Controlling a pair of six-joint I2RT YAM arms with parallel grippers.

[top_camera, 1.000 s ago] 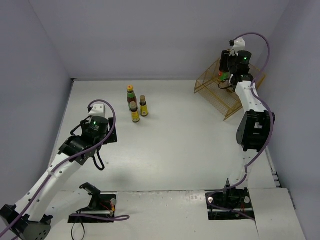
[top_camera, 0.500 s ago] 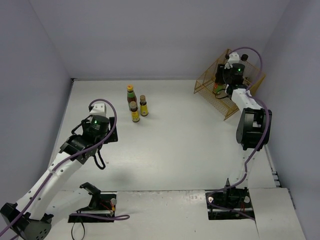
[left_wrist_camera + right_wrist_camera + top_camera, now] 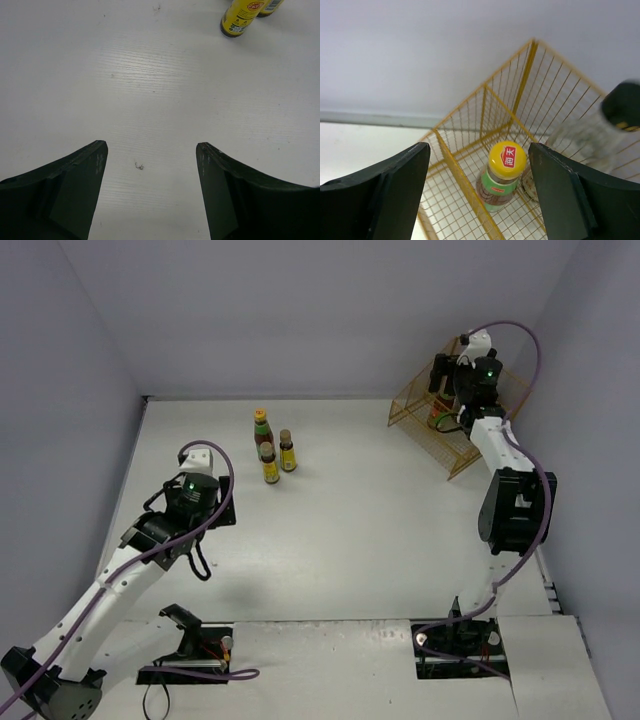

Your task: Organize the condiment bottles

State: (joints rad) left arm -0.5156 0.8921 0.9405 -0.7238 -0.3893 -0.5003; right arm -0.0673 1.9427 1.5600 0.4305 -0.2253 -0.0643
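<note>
We saw a yellow wire basket (image 3: 524, 82) just below and ahead of the right gripper (image 3: 477, 150). Its thin wires made lots of little squares. A thicker yellow bar ran along its floor, under the gap between the jaws. Past the basket, farther from the gripper, stood a plain pale wall (image 3: 420, 50). A grey strip (image 3: 370, 119) ran along the bottom of the wall, off to the gripper's left.

Under the left gripper (image 3: 151, 146) lay the white table (image 3: 150, 75), with faint lines like wood. A tiny dark speck (image 3: 139, 165) sat on it between the jaws. Another small mark (image 3: 157, 7) lay far ahead.
</note>
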